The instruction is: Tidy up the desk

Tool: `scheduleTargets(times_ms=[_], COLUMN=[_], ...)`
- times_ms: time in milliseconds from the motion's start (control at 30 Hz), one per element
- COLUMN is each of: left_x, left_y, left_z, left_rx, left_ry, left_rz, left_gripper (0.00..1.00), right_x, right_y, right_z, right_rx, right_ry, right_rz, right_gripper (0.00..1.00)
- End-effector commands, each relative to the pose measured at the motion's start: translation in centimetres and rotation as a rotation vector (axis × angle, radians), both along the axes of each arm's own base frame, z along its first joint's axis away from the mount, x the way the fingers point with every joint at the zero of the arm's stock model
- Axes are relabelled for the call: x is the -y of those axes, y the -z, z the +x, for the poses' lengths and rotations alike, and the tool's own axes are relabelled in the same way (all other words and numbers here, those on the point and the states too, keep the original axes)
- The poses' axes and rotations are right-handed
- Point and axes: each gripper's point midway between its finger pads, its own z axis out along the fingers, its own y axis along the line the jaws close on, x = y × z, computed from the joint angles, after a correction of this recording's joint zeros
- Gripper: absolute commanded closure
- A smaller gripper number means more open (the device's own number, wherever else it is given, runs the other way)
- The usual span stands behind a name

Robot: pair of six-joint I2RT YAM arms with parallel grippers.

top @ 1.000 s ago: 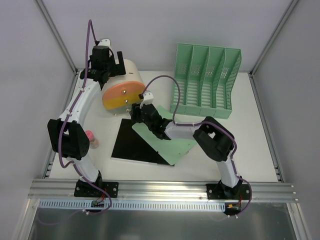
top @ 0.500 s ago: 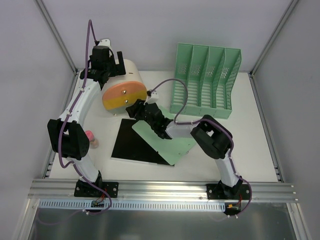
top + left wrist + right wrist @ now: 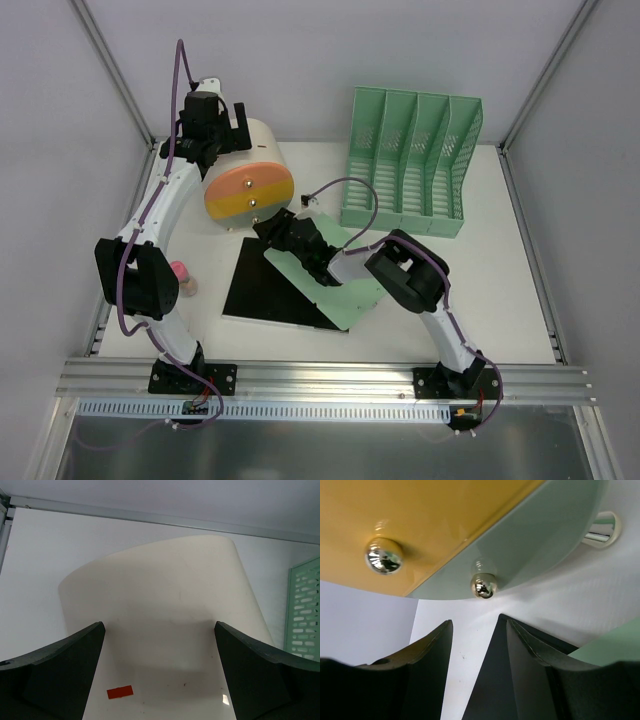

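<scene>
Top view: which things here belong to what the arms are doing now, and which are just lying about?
In the job:
- desk
- cream drum box, left pincer open at its rear end
- lower chrome knob, right pincer open facing it

Lying about:
- green file rack
- black sheet
- green sheet overlapping it
- small pink object

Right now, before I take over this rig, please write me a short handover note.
Left end effector: open, at the back of the cream box, gripping nothing.
Right end effector: open, empty, by the box's orange front.
Green sheet lies partly over the black sheet; green file rack stands rear right; pink item at left.
Done: nothing visibly tidied. Left: the whole desk.
</scene>
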Motion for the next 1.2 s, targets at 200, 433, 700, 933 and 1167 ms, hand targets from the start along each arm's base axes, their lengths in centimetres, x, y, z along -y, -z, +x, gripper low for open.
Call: scheduleTargets(times_ms=[200, 433, 700, 933, 1167], left_x=[-0.3, -0.2, -0.2, -0.1, -0.2], left_y=[3.6, 3.6, 3.6, 3.7, 3.8], left_z=[-2.1, -2.1, -2.1, -2.0, -2.0], left_rx=[-0.139, -0.141, -0.139, -0.139, -0.142], left_ry=[0.013, 0.013, 0.014, 0.017, 0.014], left_rz=[0.04, 0.038, 0.039, 0.036, 0.035], left_gripper=[0.06, 0.06, 0.06, 0.06, 0.06], right_x=[-1.3, -1.4, -1.5, -1.5, -1.6], right_y=[-2.6, -2.5, -1.8, -1.9, -1.8], right_z=[2.1, 2.8, 3.3, 3.8, 4.4], right_rx=[0.039, 0.043, 0.032, 0.04, 0.04], right_ry=[0.067, 0.081, 0.1, 0.113, 0.118], right_rz=[0.111, 0.105, 0.088, 0.083, 0.073], right_gripper=[0.49, 0.49, 0.49, 0.5, 0.5])
